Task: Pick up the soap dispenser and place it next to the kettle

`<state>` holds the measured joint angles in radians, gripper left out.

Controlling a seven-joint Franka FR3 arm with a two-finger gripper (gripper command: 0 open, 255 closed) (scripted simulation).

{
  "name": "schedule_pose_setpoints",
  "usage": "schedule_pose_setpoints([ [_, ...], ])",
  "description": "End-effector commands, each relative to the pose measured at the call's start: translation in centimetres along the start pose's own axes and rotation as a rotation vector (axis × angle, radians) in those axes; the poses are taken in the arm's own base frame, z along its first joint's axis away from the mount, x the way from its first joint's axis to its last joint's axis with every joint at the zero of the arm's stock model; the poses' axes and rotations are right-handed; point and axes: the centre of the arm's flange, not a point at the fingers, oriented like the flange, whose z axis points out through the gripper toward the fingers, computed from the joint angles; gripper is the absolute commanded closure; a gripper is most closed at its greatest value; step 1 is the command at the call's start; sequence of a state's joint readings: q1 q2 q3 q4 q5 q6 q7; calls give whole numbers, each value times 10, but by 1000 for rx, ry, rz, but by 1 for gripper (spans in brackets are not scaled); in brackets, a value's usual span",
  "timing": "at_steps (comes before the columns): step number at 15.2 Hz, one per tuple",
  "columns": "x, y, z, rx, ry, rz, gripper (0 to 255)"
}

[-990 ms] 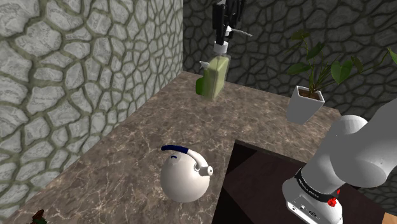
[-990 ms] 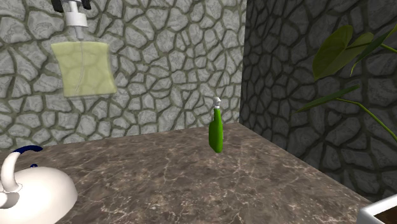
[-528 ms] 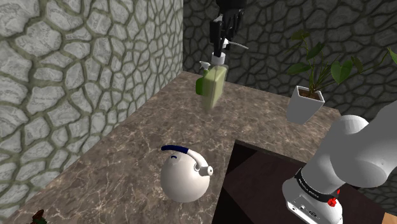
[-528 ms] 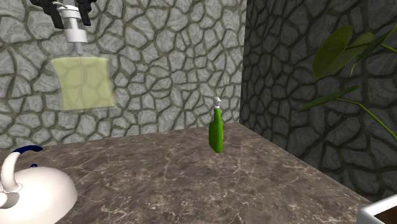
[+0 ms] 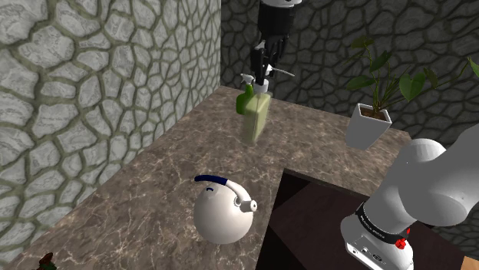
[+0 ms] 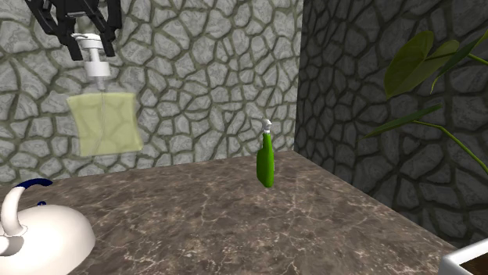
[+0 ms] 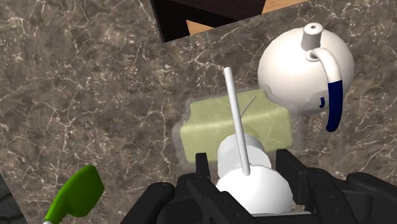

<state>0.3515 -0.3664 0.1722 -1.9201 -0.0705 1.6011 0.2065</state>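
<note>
Second exterior view: the kettle (image 6: 39, 230) is cut off by the left and bottom edges, and the planter (image 6: 469, 262) by the lower right corner. Shoulder view: the soap dispenser (image 5: 257, 121) in my pincer (image 5: 265, 70) covers part of the green spray bottle (image 5: 247, 93) behind it.

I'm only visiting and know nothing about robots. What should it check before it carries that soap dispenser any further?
1. The pincer is shut on the pump of the soap dispenser: ok.
2. The dispenser is off the counter: ok.
3. There is bare counter beside the kettle: ok.
4. The green spray bottle stands away from the kettle: ok.
5. The grip is firm enough for the trip: cannot tell.
6. The dispenser is beside the kettle: not ok, not yet.
</note>
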Motion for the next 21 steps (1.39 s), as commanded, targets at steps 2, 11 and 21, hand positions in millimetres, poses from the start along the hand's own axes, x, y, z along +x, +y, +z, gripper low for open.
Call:
schedule_pose_setpoints([
  [2, -1, -2, 16, 0, 1, 0, 255],
  [11, -4, -7, 63, 0, 1, 0, 255],
  [21, -8, -14, 115, 0, 1, 0, 255],
])
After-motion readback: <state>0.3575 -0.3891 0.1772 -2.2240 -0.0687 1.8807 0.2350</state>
